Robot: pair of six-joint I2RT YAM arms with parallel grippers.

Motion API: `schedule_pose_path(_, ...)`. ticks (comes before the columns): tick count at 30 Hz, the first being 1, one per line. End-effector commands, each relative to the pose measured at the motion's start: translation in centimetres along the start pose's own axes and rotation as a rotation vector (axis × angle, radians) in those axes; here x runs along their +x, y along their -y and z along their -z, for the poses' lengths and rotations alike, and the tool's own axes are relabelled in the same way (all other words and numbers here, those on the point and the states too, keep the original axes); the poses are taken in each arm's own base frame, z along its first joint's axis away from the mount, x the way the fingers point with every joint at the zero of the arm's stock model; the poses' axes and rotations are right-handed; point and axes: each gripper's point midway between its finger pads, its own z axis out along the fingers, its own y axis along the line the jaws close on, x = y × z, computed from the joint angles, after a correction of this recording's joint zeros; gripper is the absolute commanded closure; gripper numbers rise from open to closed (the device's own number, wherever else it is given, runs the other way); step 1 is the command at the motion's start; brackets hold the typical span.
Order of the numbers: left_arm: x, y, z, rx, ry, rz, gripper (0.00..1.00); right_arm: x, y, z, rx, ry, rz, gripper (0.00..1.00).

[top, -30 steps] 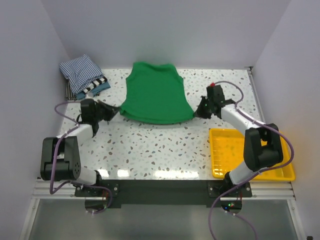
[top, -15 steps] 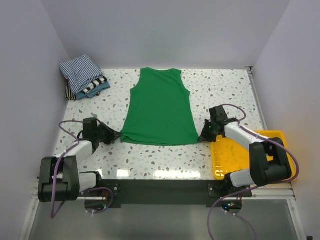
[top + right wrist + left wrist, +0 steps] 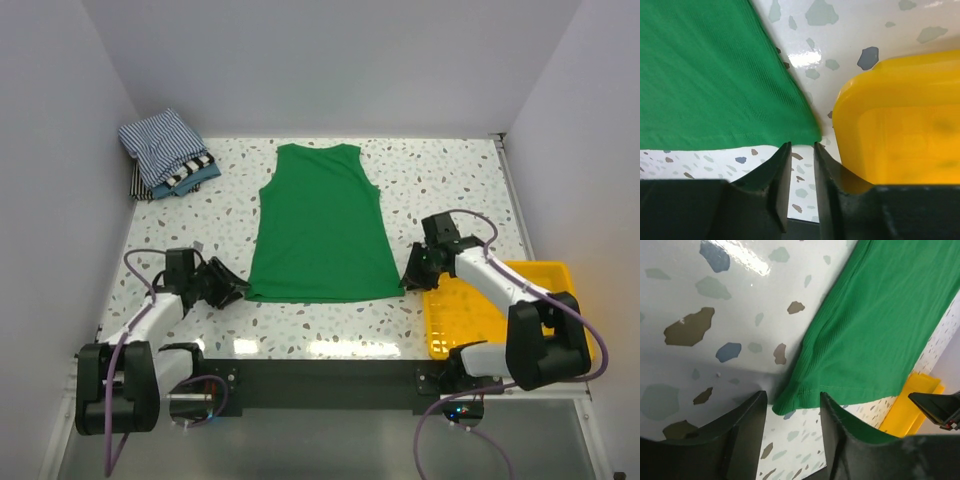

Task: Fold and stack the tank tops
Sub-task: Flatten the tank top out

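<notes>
The bright green tank top (image 3: 320, 225) lies spread flat on the speckled table, neck toward the back wall and hem toward me. My left gripper (image 3: 236, 291) sits low at the hem's left corner. In the left wrist view that gripper (image 3: 792, 407) is open, and the green corner (image 3: 800, 392) rests on the table just at its tips, ungripped. My right gripper (image 3: 408, 279) is at the hem's right corner. Seen from its wrist, the right gripper (image 3: 802, 152) stands slightly open with bare table in the gap, the green cloth (image 3: 715, 85) just beyond the tips.
A pile of folded tank tops (image 3: 165, 152) sits at the back left, blue-and-white stripes on top, black-and-white and teal edges below. The yellow tray (image 3: 500, 312) lies at the near right, close beside my right gripper, its rim (image 3: 900, 120) right of the fingers.
The green top was drawn toward the near edge and laid out flat. Both grippers have opened and let go of the hem corners.
</notes>
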Motion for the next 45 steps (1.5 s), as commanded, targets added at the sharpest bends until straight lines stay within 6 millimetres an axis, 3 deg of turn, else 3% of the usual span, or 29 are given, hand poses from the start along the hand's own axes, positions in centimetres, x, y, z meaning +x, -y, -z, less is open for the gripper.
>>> schedule_pose_path(1,-0.2,1.1,1.5,0.009,0.003,-0.076,0.47,-1.4,0.3,2.3,0.032,0.075,0.023,0.70)
schedule_pose_path(3,-1.9,3.2,2.7,0.043,0.064,-0.134,0.44,-1.6,-0.1,3.1,0.027,0.091,0.032,0.66)
schedule_pose_path(5,-3.6,4.2,3.5,0.030,0.125,-0.168,0.42,-2.3,-1.6,4.3,0.020,0.151,0.068,0.65)
schedule_pose_path(6,-5.0,5.7,4.2,0.046,0.169,-0.187,0.42,-2.3,-2.4,4.7,0.019,0.169,0.088,0.65)
schedule_pose_path(7,-6.0,6.6,4.4,0.060,0.203,-0.200,0.42,-1.7,-4.8,5.3,-0.009,0.188,0.158,0.65)
schedule_pose_path(9,-8.4,9.2,4.3,0.108,0.252,-0.245,0.42,-1.6,-7.5,5.4,-0.035,0.230,0.176,0.66)
schedule_pose_path(10,-10.1,9.5,4.1,0.077,0.293,-0.238,0.42,-0.4,-10.1,5.4,-0.066,0.224,0.237,0.68)
schedule_pose_path(11,-12.2,10.6,3.5,0.051,0.308,-0.250,0.42,-0.6,-11.3,5.5,-0.059,0.261,0.244,0.69)
schedule_pose_path(12,-13.8,11.3,3.1,0.043,0.342,-0.259,0.44,0.0,-14.4,6.3,-0.116,0.288,0.294,0.69)
schedule_pose_path(13,-14.3,10.8,1.5,0.009,0.301,-0.242,0.44,0.5,-15.6,5.3,-0.109,0.278,0.312,0.70)
schedule_pose_path(14,-16.3,13.0,1.9,0.027,0.335,-0.254,0.46,1.1,-17.5,5.3,-0.142,0.278,0.331,0.71)
schedule_pose_path(15,-17.1,13.2,1.7,0.009,0.340,-0.249,0.46,1.4,-19.6,5.0,-0.174,0.302,0.350,0.71)
schedule_pose_path(16,-17.6,13.2,0.9,-0.002,0.324,-0.238,0.46,2.9,-23.2,6.1,-0.239,0.316,0.400,0.71)
schedule_pose_path(17,-18.9,14.9,1.6,0.023,0.352,-0.252,0.47,4.1,-24.3,3.7,-0.198,0.289,0.446,0.71)
schedule_pose_path(18,-19.3,15.1,1.8,0.005,0.356,-0.254,0.47,4.6,-25.2,3.3,-0.165,0.303,0.477,0.72)
schedule_pose_path(19,-20.1,15.2,2.2,-0.012,0.370,-0.252,0.47,6.0,-28.6,4.7,-0.221,0.321,0.514,0.73)
schedule_pose_path(20,-21.2,16.7,3.4,0.001,0.406,-0.280,0.47,6.8,-29.6,3.8,-0.208,0.321,0.544,0.73)
schedule_pose_path(21,-21.8,16.9,4.1,-0.015,0.427,-0.283,0.47,8.1,-30.4,1.9,-0.185,0.299,0.575,0.73)
schedule_pose_path(22,-22.6,17.1,5.1,-0.019,0.454,-0.279,0.46,9.3,-32.6,2.2,-0.227,0.300,0.594,0.73)
schedule_pose_path(23,-23.6,18.3,6.5,-0.001,0.491,-0.288,0.46,10.0,-33.4,1.7,-0.232,0.296,0.607,0.73)
schedule_pose_path(24,-24.0,18.7,7.2,0.003,0.508,-0.295,0.46,10.8,-33.3,-0.7,-0.184,0.274,0.633,0.73)
schedule_pose_path(25,-24.7,18.8,8.1,0.001,0.529,-0.289,0.46,11.3,-35.1,-0.1,-0.213,0.287,0.641,0.74)
schedule_pose_path(26,-25.3,19.7,9.1,0.012,0.551,-0.293,0.46,11.6,-35.6,-0.5,-0.207,0.282,0.649,0.74)
schedule_pose_path(27,-25.4,19.7,9.4,0.012,0.548,-0.287,0.46,12.4,-35.3,-2.4,-0.170,0.263,0.671,0.74)
schedule_pose_path(29,-25.9,19.8,10.2,0.031,0.557,-0.269,0.46,13.0,-36.8,-2.5,-0.193,0.268,0.673,0.74)
schedule_pose_path(34,-25.8,20.1,10.3,0.066,0.548,-0.269,0.46,14.1,-37.2,-4.9,-0.153,0.263,0.681,0.73)
schedule_pose_path(45,-24.9,18.9,8.3,0.084,0.506,-0.256,0.47,15.2,-37.2,-7.6,-0.123,0.240,0.688,0.71)
